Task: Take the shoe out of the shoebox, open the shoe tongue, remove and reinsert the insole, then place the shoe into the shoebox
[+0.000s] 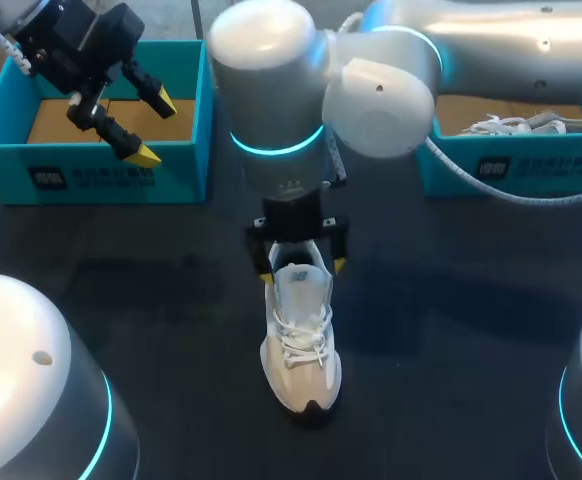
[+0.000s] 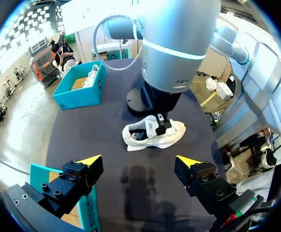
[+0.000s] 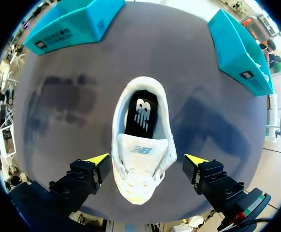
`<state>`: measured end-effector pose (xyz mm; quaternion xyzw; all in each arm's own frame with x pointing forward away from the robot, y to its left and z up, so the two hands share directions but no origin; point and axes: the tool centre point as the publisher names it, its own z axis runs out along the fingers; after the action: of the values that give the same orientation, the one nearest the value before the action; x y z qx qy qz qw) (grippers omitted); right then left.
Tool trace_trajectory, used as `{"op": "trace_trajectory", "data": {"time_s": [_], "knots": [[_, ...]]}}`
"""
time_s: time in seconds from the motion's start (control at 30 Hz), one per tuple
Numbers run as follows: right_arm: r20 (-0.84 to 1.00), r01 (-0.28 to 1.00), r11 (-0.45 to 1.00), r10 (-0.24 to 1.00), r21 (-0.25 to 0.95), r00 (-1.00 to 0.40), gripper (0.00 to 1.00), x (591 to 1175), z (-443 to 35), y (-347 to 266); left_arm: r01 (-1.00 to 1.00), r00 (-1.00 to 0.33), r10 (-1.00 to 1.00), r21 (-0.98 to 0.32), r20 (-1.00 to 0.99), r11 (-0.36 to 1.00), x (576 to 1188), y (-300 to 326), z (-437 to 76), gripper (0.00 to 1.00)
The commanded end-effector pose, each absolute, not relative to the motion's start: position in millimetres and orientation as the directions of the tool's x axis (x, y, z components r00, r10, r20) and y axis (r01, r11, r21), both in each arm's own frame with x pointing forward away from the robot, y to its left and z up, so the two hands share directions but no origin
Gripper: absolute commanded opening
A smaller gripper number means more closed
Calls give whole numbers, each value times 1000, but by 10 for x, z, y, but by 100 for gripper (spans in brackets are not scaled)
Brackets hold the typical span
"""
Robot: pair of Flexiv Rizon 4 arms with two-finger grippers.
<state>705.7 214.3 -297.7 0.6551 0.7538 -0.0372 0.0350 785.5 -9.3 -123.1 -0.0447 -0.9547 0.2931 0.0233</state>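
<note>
Head view: the right gripper (image 1: pixel 301 268), spread open and holding nothing, hangs over the heel end of the white shoe (image 1: pixel 301 345), which stands upright on the dark table (image 1: pixel 171 300) with one yellow tip at either side of its collar. The left gripper (image 1: pixel 151 127), likewise released and empty, hangs well apart from the shoe, above the shoebox (image 1: pixel 91 165) beneath it. A second shoebox (image 1: pixel 511 165) holds another shoe (image 1: pixel 516 125). Left wrist view: the white shoe lies well ahead of the open left fingers, under the right arm's wrist. Nothing braces it, so a pull on the tongue or the insole would probably drag or lift the whole shoe instead of freeing the part. Right wrist view: the shoe sits between the open fingers and appears to touch neither. The tongue (image 3: pixel 143 150) lies directly under the gripper, and the dark insole (image 3: pixel 141 116) shows just ahead of it in the opening. Closing at this position would likely clamp the air above the shoe rather than the tongue. A descent slightly off centre could snag the laces or press the collar and topple the shoe.
</note>
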Motion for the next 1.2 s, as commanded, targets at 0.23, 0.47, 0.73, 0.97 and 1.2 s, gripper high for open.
{"op": "trace_trajectory", "data": {"time_s": [0.23, 0.47, 0.73, 0.97, 1.2], "knots": [[-91, 988, 152, 984, -10, -152, 100, 6848, -2952, 2213, 72, -995, 100, -560, 19, 825, 7861, -92, -1233, 100], [-83, 991, 136, 987, -15, -137, 39, 6692, -2985, 2178, 72, -995, 100, -560, 19, 825, 7861, -92, -1233, 100], [-82, 995, 104, 991, -2, -104, 33, 6672, -3088, 2152, 72, -995, 100, -560, 19, 825, 7861, -92, -1233, 100], [-65, 993, 116, 991, -3, -116, 33, 6811, -3284, 2218, 72, -995, 100, -560, 19, 825, 7861, -92, -1233, 100], [-54, 993, 116, 992, 2, -116, 24, 6984, -3469, 2207, 72, -995, 100, -560, 19, 825, 7861, -92, -1233, 100]]}}
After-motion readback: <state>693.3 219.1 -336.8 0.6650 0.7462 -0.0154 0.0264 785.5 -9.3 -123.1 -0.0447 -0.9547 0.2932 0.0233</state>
